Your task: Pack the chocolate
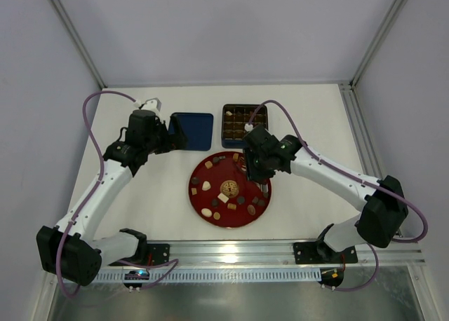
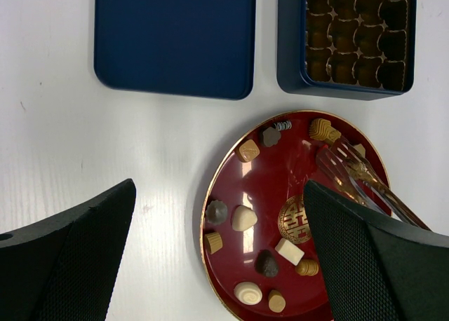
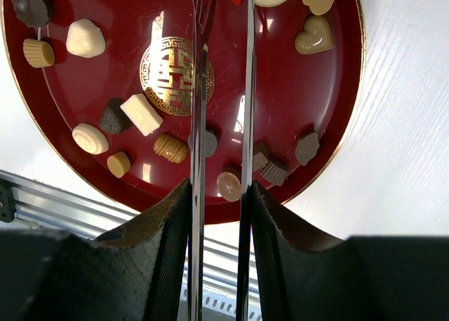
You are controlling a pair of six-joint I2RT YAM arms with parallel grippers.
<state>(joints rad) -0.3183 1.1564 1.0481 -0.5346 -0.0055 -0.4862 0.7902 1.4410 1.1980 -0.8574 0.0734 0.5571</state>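
Observation:
Several chocolates in dark brown, tan and cream lie scattered on the round red plate. They also show in the left wrist view and the right wrist view. My right gripper is shut on metal tongs, whose open blades hang over the plate's far right part. The tips run to the frame edge, so what is between them is unclear. My left gripper is open and empty, hovering left of the plate.
The dark-blue tin with its brown gridded insert stands just beyond the plate. Its flat blue lid lies to the tin's left. A metal rail runs along the near table edge.

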